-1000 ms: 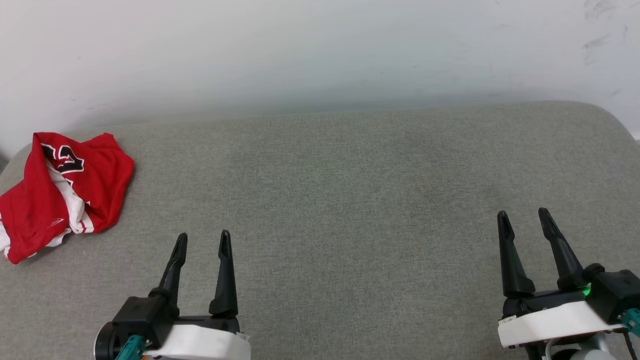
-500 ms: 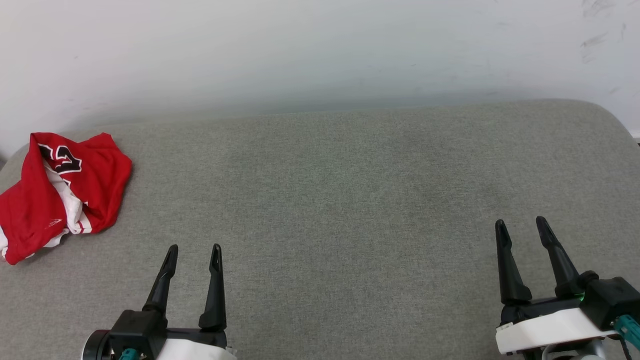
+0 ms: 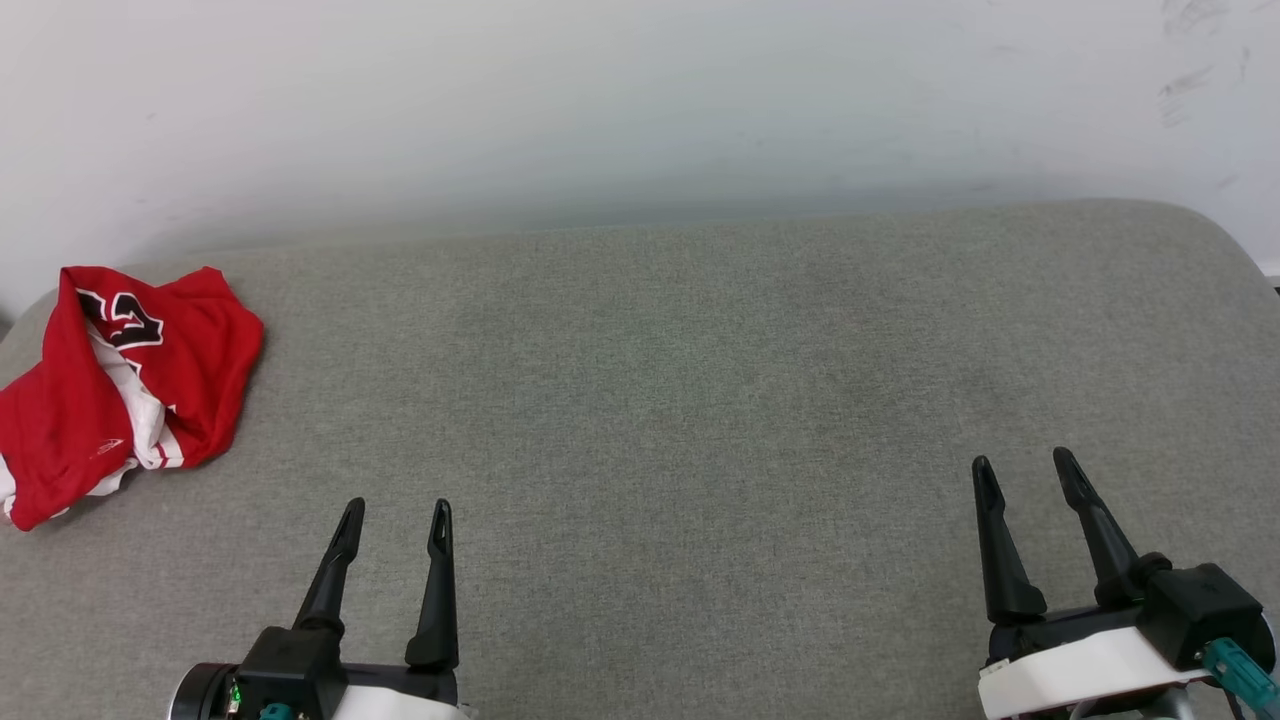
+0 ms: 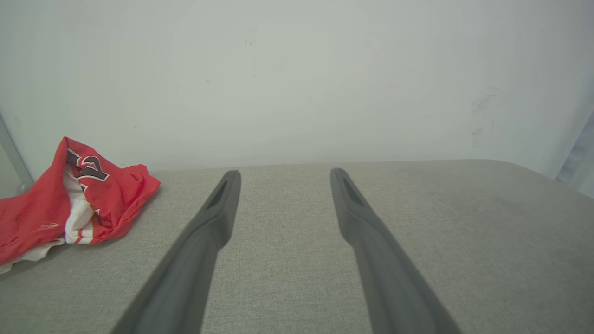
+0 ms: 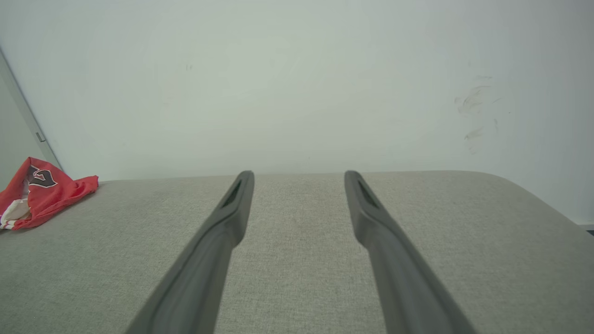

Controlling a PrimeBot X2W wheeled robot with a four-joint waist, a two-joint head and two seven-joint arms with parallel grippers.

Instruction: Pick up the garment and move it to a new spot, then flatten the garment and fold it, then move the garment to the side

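The garment [image 3: 120, 385], a red jersey with white trim and part of a black number showing, lies crumpled at the far left of the grey cushioned surface [image 3: 680, 400]. It also appears at the left in the left wrist view as the garment [image 4: 69, 204] and small at the left edge in the right wrist view as the garment [image 5: 39, 192]. My left gripper [image 3: 397, 510] stands open at the lower left, to the right of and nearer than the garment, holding nothing. My right gripper [image 3: 1024, 465] stands open at the lower right, far from the garment, empty.
A pale wall [image 3: 640, 100] rises directly behind the grey surface. The surface's rounded right corner [image 3: 1225, 235] drops off at the far right. A grey vertical strip [image 5: 23, 111] runs along the wall at the left.
Both grippers have drawn back toward the bottom of the head view, the right one also shifting slightly left. The garment has stayed where it lies.
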